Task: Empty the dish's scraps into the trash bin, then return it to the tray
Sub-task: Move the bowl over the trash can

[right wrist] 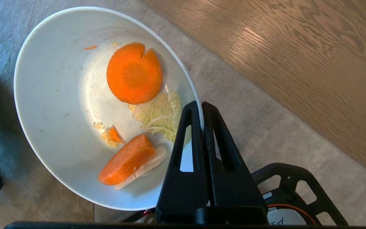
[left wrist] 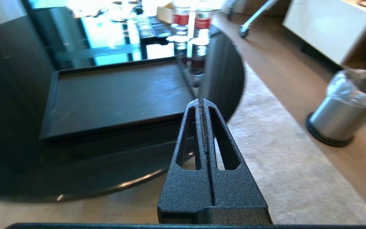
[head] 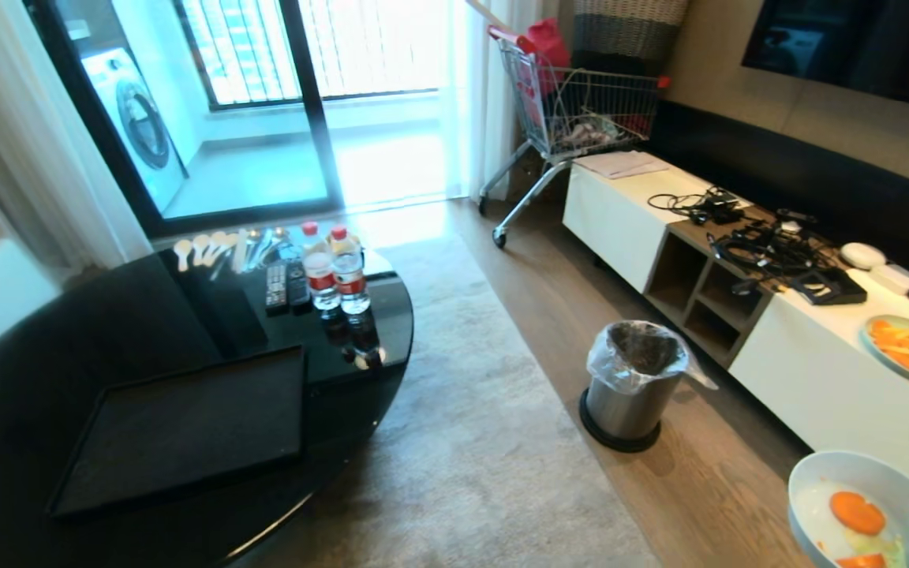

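The right end effector (right wrist: 201, 116) pinches the rim of the white bowl (right wrist: 59, 105), held over the rug (right wrist: 256, 127) with its carrot slices (right wrist: 134, 73) and cabbage bits (nothing spilled) inside. The left end effector (left wrist: 203, 103), fingers pressed together and holding nothing, hangs by the round glass table (head: 20, 379). The black tray (head: 186, 430) lies on that table; the steel trash bin (head: 632, 386) stands well apart on the wooden floor.
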Tool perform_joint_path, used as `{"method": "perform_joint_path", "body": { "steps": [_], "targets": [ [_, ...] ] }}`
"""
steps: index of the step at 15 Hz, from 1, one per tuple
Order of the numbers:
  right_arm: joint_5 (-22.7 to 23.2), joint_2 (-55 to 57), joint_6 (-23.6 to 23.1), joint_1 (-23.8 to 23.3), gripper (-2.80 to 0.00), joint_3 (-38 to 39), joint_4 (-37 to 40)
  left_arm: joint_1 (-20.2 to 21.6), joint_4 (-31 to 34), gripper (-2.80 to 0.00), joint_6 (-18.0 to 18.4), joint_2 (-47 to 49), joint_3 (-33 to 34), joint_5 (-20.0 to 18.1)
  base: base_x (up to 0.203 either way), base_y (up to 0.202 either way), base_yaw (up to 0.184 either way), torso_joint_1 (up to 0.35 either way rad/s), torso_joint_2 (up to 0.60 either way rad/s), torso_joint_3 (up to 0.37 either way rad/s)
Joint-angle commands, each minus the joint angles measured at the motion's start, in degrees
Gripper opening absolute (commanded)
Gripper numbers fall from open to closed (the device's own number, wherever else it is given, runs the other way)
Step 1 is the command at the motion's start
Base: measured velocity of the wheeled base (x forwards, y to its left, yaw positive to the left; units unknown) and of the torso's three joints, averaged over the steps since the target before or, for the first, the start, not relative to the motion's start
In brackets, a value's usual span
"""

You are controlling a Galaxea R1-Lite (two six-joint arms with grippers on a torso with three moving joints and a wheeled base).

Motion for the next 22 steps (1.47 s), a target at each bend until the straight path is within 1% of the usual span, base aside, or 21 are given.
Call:
{"method": "perform_joint_path", "body": {
  "steps": [1,9,12,22],
  "targets": [
    [-0.1,0.0,0.3,0.0,-2.80,0.1,0.1,0.0,0.0,-2.80,-0.1,0.0,0.0,0.0,0.000,0.008,-0.164,-0.001,0.00,-0.001],
    [-0.1,0.0,0.5,-0.1,-2.80,0.9,0.1,0.1,0.0,-2.80,-0.1,0.0,0.0,0.0,-0.001,0.010,-0.167,0.001,0.00,0.002],
    [-0.1,0.0,0.6,-0.1,-2.80,1.0,0.0,0.1,0.0,-2.80,-0.1,0.0,0.0,0.0,-0.002,0.007,-0.120,0.001,0.00,0.002],
    [-0.3,-1.2,0.4,-0.1,-2.80,1.0,0.3,0.1,0.0,-2.80,-0.1,0.0,0.0,0.0,0.000,0.000,0.000,0.000,0.00,0.000]
  ]
}}
